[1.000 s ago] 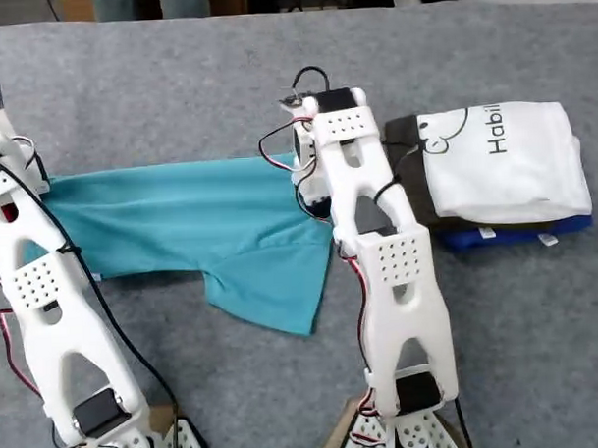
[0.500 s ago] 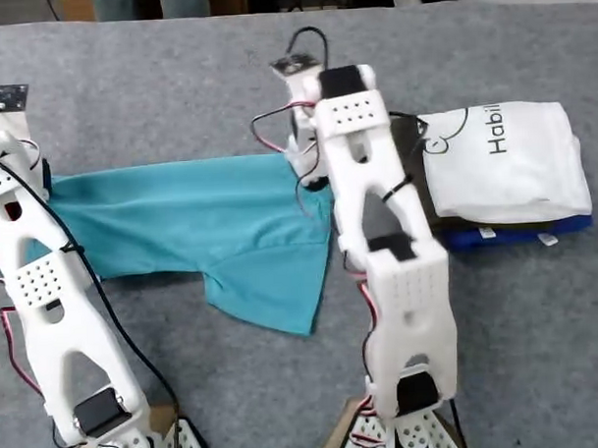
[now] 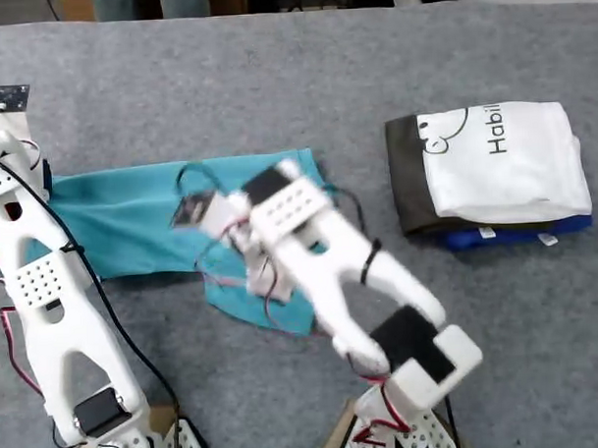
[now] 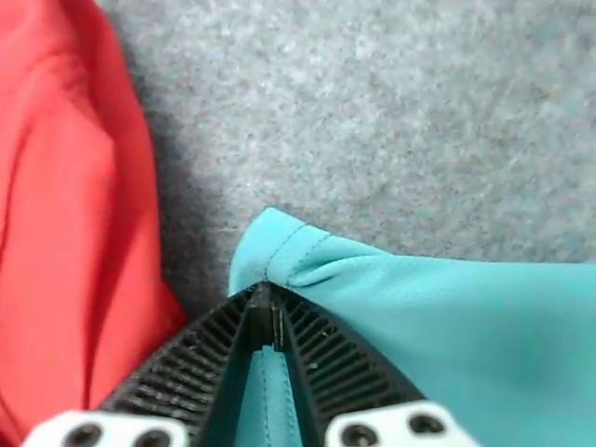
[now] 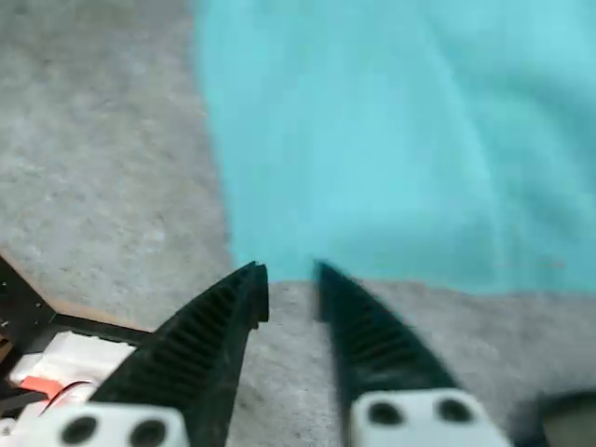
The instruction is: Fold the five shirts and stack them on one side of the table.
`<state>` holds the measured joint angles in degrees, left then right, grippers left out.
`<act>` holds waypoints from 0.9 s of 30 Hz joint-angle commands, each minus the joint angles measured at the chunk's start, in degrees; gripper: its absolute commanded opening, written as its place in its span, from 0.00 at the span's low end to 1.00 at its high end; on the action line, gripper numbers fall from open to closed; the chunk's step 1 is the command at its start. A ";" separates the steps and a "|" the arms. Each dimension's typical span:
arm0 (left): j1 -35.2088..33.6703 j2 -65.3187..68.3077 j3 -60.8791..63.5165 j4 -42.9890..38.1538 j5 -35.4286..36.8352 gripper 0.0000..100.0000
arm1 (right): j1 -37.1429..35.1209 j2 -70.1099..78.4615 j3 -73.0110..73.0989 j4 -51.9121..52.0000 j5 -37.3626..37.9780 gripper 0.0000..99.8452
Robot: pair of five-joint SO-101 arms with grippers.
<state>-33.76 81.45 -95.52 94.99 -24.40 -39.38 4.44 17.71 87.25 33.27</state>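
A teal shirt [image 3: 132, 220] lies spread on the grey table, left of centre. My left gripper [image 4: 265, 296] is shut on a hemmed corner of this shirt [image 4: 447, 335], at its left end [image 3: 57, 185]. My right arm [image 3: 310, 243] lies slanted across the shirt's middle. Its gripper [image 5: 289, 275] is open, with nothing between the fingers, just above the shirt's edge [image 5: 372, 140] where teal meets bare table. A stack of folded shirts [image 3: 503, 163] sits at the right: white on top, dark brown under it, blue at the bottom.
A red cloth [image 4: 65, 233] lies beside the teal corner, close to my left gripper. The grey felt table [image 3: 176, 81] stretches bare behind the shirt. Part of an arm's base [image 5: 37, 363] shows near the table's front edge.
My right arm has swung left, from the shirt's right end beside the stack to over the shirt's middle. The left arm has stayed where it was, shut on the corner.
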 commanded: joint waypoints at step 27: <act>-0.04 0.09 0.22 1.23 -0.53 0.03 | -2.81 15.78 4.53 -21.80 -3.78 0.10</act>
<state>-33.76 81.45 -95.52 94.99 -24.40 -44.48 16.66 22.29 68.18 30.37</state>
